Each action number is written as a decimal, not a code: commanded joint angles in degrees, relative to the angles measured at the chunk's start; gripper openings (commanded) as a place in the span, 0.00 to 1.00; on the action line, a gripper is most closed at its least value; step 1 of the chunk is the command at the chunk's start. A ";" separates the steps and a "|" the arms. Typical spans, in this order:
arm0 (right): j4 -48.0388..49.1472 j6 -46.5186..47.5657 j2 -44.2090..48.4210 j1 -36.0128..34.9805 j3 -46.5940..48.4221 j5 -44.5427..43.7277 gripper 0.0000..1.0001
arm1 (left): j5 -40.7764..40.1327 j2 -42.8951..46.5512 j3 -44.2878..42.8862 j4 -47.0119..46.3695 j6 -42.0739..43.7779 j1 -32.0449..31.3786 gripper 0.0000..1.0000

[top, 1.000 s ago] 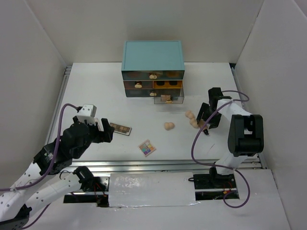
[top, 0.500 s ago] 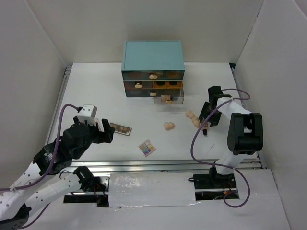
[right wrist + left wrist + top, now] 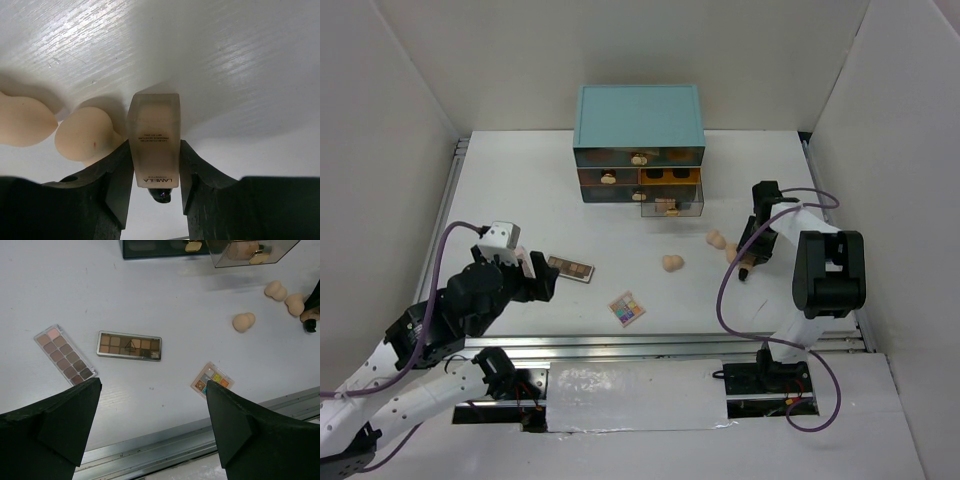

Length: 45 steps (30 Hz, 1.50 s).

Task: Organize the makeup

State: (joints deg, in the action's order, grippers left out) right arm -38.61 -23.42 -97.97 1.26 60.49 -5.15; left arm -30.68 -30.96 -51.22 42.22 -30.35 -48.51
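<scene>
Off the teal chest's right front, the right gripper seems clamped on the bottle, which calls next for a lift toward the open drawer; the left gripper gapes wide.

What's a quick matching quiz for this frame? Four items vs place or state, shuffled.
1. bottle
2. square palette
3. left gripper
4. middle-right drawer

A. open, holding nothing
B. pulled out of the teal chest
C. between the right gripper's fingers
D. flat on the table, nearest its front edge

Pairs: 1-C, 2-D, 3-A, 4-B
</scene>
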 commanded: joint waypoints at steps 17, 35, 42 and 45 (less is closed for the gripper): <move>2.83 -9.60 24.40 -4.23 3.93 16.12 0.00 | -5.09 0.55 -0.54 0.76 -2.79 -2.55 0.99; 5.58 -76.42 10.29 -32.11 25.33 -25.69 0.00 | -11.69 6.79 -0.81 3.66 -7.18 -2.47 0.99; 5.03 -79.67 5.43 -30.62 27.14 -25.09 0.00 | -10.19 3.81 -0.90 2.96 -5.78 -2.11 0.99; 5.65 -78.54 4.81 -30.00 26.70 -23.94 0.00 | -9.67 2.83 -1.07 2.78 -5.42 -2.11 0.99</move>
State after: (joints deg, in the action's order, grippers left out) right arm -32.91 -99.77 -93.21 -29.39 86.15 -26.39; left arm -40.53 -27.27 -51.22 46.48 -36.27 -50.78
